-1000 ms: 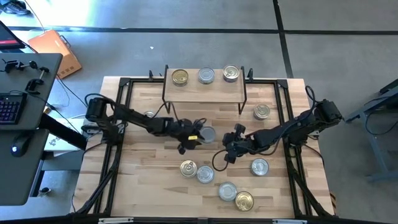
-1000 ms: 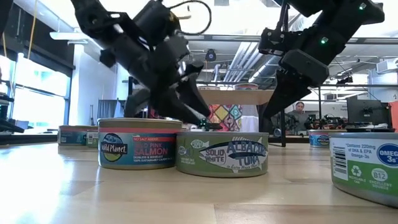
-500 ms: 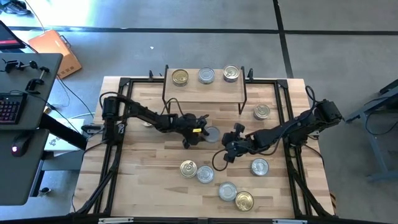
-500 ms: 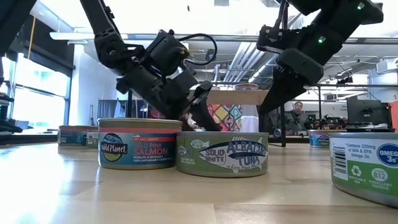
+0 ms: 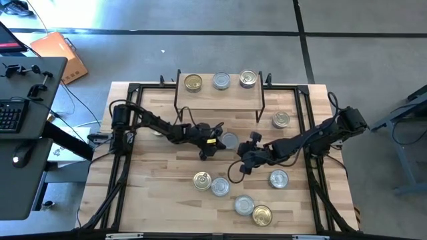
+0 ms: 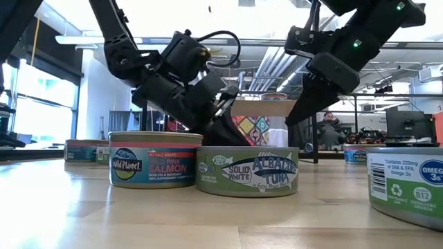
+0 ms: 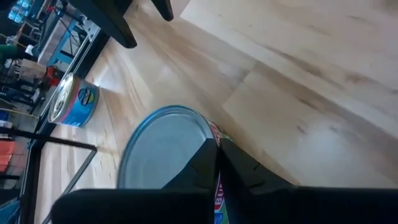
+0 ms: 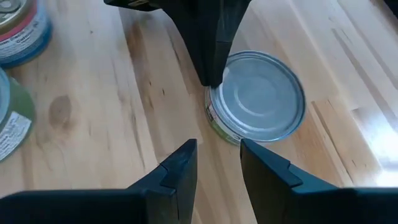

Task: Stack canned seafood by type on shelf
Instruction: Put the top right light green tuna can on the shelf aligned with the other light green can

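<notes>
1. one silver-lidded tin (image 5: pixel 229 141) lies flat on the tabletop (image 5: pixel 160 180) near its middle, at about 6 o'clock from the shelf (image 5: pixel 219 95); its side label shows green in the right wrist view (image 8: pixel 258 94).
2. the left gripper (image 5: pixel 212 145) sits at that tin's 9 o'clock edge, its two fingers pressed together with the tips against the tin's rim (image 7: pixel 214 165); nothing is held between them.
3. the right gripper (image 5: pixel 243 162) hangs just beyond the tin at about 4 o'clock, fingers (image 8: pixel 180 171) parted by a narrow gap and empty, pointed toward the tin.
4. three tins stand in a row on the shelf: a gold-lidded one (image 5: pixel 193 83) on the left, a silver one (image 5: pixel 221 81) in the middle, another (image 5: pixel 247 79) on the right.
5. four more tins cluster at the table's 6 o'clock side (image 5: pixel 230 196), one lies alone near the right arm (image 5: pixel 278 179), and one sits beside the shelf's right leg (image 5: pixel 281 120).
6. in the low view a salmon tin (image 6: pixel 154 159) and an albacore tuna tin (image 6: pixel 247 169) stand side by side, probably touching, though the angle makes that hard to judge.
</notes>
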{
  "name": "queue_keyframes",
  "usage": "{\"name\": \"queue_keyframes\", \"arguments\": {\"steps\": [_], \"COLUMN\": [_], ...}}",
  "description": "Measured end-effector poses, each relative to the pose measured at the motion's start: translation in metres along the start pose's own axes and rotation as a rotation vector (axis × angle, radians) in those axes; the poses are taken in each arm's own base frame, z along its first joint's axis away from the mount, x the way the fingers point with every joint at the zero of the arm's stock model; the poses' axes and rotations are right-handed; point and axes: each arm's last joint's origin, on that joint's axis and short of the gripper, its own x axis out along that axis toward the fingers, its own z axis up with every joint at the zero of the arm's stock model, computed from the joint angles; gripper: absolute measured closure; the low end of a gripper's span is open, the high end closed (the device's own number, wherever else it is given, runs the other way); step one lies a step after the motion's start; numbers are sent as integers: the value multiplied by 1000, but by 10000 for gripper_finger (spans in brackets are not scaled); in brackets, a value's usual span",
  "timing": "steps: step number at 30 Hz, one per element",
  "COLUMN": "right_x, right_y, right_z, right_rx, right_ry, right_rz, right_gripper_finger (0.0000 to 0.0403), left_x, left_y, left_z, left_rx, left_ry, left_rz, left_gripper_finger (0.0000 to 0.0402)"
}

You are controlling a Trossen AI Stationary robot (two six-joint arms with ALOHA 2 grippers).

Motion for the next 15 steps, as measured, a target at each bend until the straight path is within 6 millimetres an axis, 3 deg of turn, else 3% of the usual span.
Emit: {"name": "queue_keyframes", "arguments": {"steps": [15], "right_x": [-20], "right_y": [1], "right_z": [1], "right_rx": [12], "right_ry": [-17], "right_rz": [35], "right_gripper_finger": [289], "left_x": [-11], "left_y": [-1], "left_z": [22], "left_rx": [8], "left_ry": [32], "left_rz": [3], "left_gripper_finger": [400]}}
